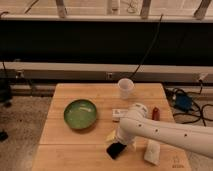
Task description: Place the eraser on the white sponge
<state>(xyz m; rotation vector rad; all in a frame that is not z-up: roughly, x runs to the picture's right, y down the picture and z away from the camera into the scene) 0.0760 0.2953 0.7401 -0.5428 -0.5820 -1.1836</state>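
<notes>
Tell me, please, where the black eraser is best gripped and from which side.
Probably the two long edges of the eraser, from straight above: it is a thin, flat block lying on the wooden table, so only its edges offer hold. The gripper is close over its far end.

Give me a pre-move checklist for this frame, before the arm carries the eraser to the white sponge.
1. Eraser located: ok, left of the sponge.
2. Gripper at the eraser: ok, right above it.
3. Grasp secure: cannot tell, the arm hides the contact.
4. White sponge top bare: ok.
5. Eraser on the sponge: not ok, they lie apart.
6. Green bowl off the route: ok, it sits left of the sponge.
</notes>
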